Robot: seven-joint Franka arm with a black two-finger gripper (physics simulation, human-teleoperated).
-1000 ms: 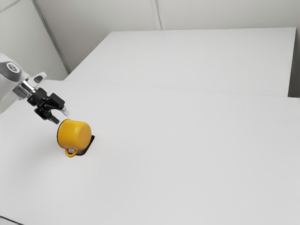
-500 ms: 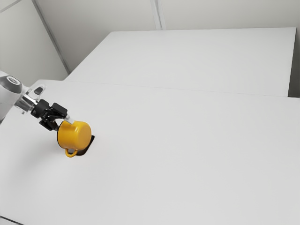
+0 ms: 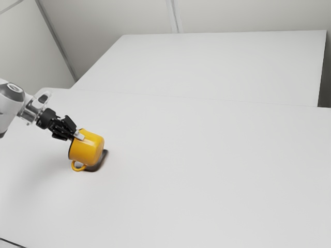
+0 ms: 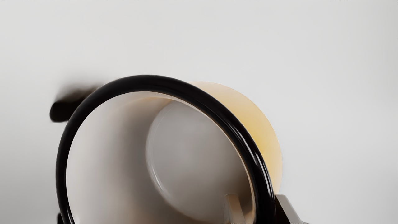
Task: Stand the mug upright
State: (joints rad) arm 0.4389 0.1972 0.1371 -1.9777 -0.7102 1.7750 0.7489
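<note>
The pincer (image 3: 76, 136) was closed on the wall of the yellow mug (image 3: 88, 148), one finger inside, one outside the black rim (image 4: 255, 146). The mug was tipped sideways at the exterior view's left, its mouth facing the arm (image 3: 9, 103), its handle (image 3: 77, 167) low. Beyond were a dark patch (image 3: 100, 164), the white desk (image 3: 207, 170) and a pale wall (image 3: 114, 15)
</note>
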